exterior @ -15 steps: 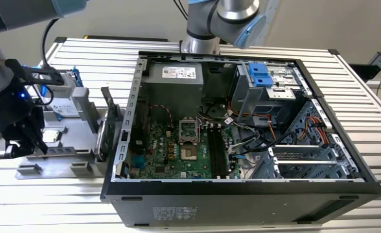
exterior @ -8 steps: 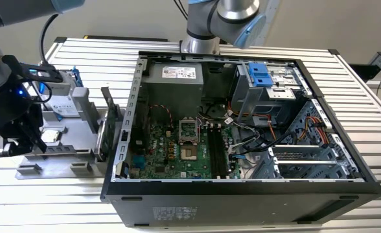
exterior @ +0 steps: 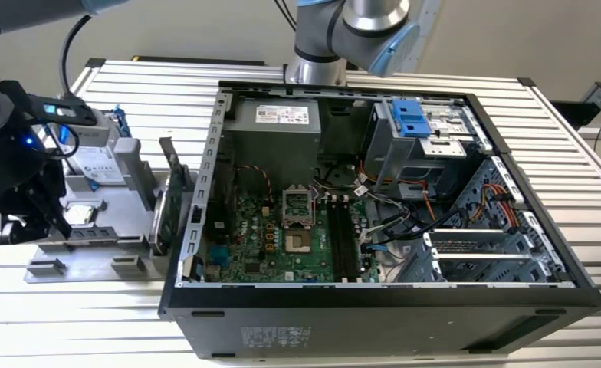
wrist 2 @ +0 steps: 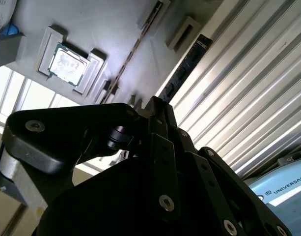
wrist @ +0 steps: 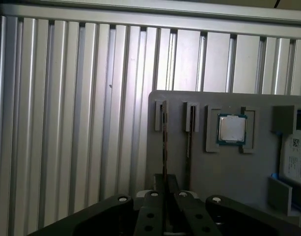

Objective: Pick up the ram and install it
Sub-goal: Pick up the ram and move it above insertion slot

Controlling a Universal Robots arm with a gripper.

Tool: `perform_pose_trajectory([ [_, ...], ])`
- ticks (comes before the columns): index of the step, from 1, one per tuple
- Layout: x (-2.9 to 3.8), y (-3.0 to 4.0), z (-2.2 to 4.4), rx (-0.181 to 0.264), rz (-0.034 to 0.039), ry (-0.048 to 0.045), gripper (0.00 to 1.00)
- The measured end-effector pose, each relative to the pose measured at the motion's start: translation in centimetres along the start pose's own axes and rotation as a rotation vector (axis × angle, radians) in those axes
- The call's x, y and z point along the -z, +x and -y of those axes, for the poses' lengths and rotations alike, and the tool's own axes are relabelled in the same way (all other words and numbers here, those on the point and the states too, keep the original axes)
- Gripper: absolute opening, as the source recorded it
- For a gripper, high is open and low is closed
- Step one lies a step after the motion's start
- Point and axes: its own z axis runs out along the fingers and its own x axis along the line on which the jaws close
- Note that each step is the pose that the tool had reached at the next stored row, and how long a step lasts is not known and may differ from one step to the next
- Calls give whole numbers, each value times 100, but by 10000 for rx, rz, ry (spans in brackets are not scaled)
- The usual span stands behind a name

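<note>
Seemingly the gripper (wrist: 166, 196) is closed on the ram (wrist: 164, 142), lifted clear of its slot in the tray (wrist: 229, 172); it should be gripped mid-length, squarely.

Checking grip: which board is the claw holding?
The board from the edge slot, farther from the processor than its neighbour; claw holds it.

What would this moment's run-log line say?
phase: pick | tool: closed on ram | ram: held in gripper, clear of its slot in gray tray | installed: no

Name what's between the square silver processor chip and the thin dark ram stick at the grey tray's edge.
Another thin board, edge-on in its own slot, separates chip from ram in the first wrist view.
</note>
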Motion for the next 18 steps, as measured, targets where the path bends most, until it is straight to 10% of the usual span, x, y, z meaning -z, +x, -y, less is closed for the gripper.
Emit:
perform_pose_trajectory([
  [18,140,-1,-3,0,1,1,0],
])
